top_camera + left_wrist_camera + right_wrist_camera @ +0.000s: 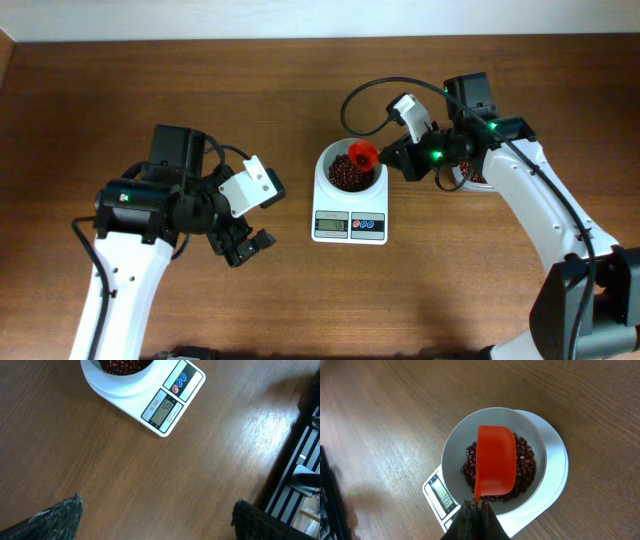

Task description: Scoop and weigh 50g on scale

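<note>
Right pincer [477, 509] is clenched on the handle of the scoop [495, 467]. Left pincer [157, 519] hangs wide open, holding nothing, left of the scale [349, 212] and a bit nearer. On the brown table [200, 80] the white scale sits in the middle. Its bowl [324, 160] holds the beans [526, 460], and the scoop hangs right over them. The screen [162, 410] seems to say 46, so I think only a few more are needed. Beans are tiny, hard and light. They roll and spill, so a pincer can't pinch them. Best carry them in the scoop, held by its handle, and tip slowly.
</note>
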`<action>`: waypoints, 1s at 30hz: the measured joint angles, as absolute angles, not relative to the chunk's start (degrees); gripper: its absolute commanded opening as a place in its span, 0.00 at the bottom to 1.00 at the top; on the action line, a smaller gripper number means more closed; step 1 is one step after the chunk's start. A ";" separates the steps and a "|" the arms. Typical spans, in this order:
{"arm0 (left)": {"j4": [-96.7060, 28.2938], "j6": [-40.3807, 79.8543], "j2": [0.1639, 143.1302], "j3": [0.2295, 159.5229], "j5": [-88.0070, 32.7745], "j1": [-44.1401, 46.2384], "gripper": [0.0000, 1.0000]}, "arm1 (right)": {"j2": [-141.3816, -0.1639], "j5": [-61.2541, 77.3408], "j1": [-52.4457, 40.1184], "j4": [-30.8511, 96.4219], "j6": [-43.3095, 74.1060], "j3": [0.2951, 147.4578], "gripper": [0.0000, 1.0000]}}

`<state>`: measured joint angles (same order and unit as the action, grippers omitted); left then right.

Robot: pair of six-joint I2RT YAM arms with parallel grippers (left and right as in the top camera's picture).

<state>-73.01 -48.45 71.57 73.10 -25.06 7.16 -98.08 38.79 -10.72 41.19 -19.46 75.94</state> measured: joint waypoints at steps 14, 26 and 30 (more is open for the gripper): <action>-73.01 -48.45 71.57 73.10 -25.06 7.16 0.99 | -98.08 38.79 -10.72 41.21 -19.44 75.94 0.04; -73.01 -48.45 71.57 73.10 -25.06 7.16 0.99 | -98.08 37.26 -10.94 41.63 -19.38 75.96 0.04; -73.01 -48.45 71.57 73.10 -25.06 7.16 0.99 | -98.08 35.77 -11.14 42.02 -18.33 76.07 0.04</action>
<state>-73.01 -48.45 71.57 73.10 -25.06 7.16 -98.08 35.77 -11.14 42.02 -18.33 76.07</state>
